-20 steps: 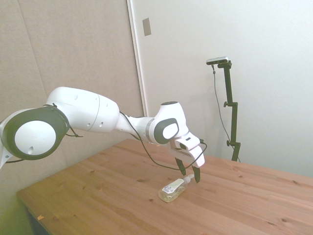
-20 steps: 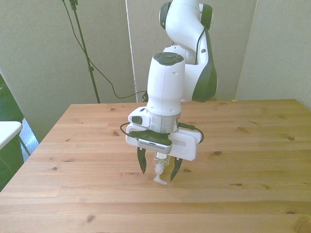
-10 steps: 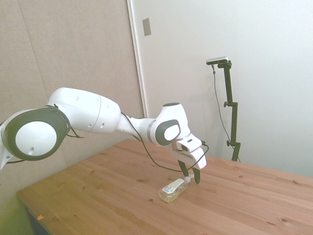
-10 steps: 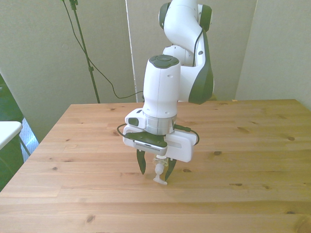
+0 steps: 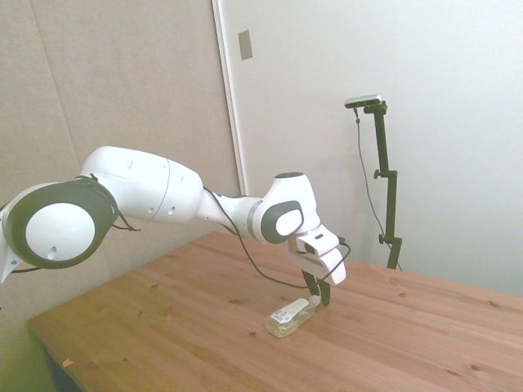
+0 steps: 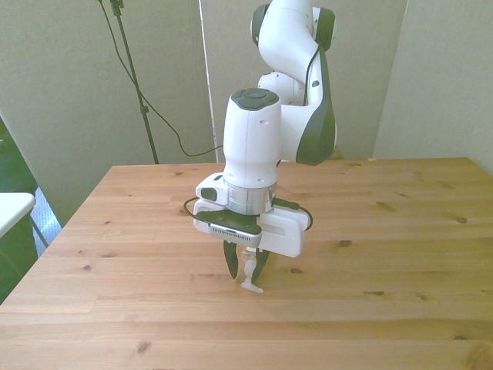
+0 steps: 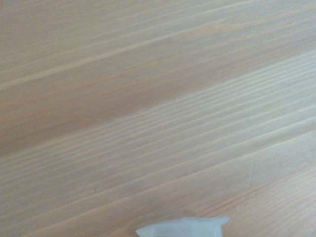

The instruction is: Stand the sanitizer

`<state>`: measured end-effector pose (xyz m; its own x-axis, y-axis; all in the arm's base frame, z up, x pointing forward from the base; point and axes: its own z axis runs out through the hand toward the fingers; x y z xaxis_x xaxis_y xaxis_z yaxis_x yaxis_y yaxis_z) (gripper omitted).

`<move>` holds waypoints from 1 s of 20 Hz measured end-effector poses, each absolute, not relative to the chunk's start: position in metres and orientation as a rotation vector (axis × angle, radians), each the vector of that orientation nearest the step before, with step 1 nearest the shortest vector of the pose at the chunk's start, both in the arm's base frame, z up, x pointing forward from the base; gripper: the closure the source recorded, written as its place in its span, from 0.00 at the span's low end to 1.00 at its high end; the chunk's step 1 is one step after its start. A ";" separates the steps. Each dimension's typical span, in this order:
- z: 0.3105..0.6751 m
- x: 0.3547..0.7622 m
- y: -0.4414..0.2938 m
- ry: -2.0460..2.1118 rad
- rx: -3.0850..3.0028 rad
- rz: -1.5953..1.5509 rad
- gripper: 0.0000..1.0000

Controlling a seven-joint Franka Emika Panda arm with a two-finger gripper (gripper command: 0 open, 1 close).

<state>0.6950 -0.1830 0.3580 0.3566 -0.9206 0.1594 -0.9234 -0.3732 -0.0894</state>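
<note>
The sanitizer, a small clear bottle of pale yellowish liquid with a white label, lies on its side on the wooden table. Its white pump end points toward the gripper. In the front view the gripper hangs low over the table, and its dark fingers press against the white pump nozzle from both sides. The bottle's body is hidden behind the hand there. The wrist view shows only the blurred nozzle tip over wood grain.
The table's top runs off the bottom of the front view. A white object sits off the table at the front view's left. Walls and a door frame stand behind the table.
The fingers have drawn together around the pump nozzle, from a wide gap to a tight one. The hand shifted slightly toward the front view's left. The bottle still lies flat.
</note>
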 end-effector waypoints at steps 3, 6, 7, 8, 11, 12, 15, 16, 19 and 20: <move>0.355 0.692 -0.192 -1.749 2.571 0.279 1.00; 0.355 0.690 -0.199 -1.745 2.576 0.292 1.00; 0.355 0.690 -0.200 -1.745 2.578 0.298 1.00; 0.356 0.691 -0.199 -1.744 2.579 0.302 1.00; 0.362 0.693 -0.197 -1.744 2.585 0.336 1.00; 0.368 0.694 -0.195 -1.748 2.587 0.363 1.00; 0.397 0.697 -0.185 -1.762 2.565 0.497 1.00; 0.406 0.696 -0.180 -1.760 2.548 0.552 1.00; 0.434 0.691 -0.161 -1.760 2.486 0.730 1.00; 0.442 0.688 -0.154 -1.765 2.460 0.791 1.00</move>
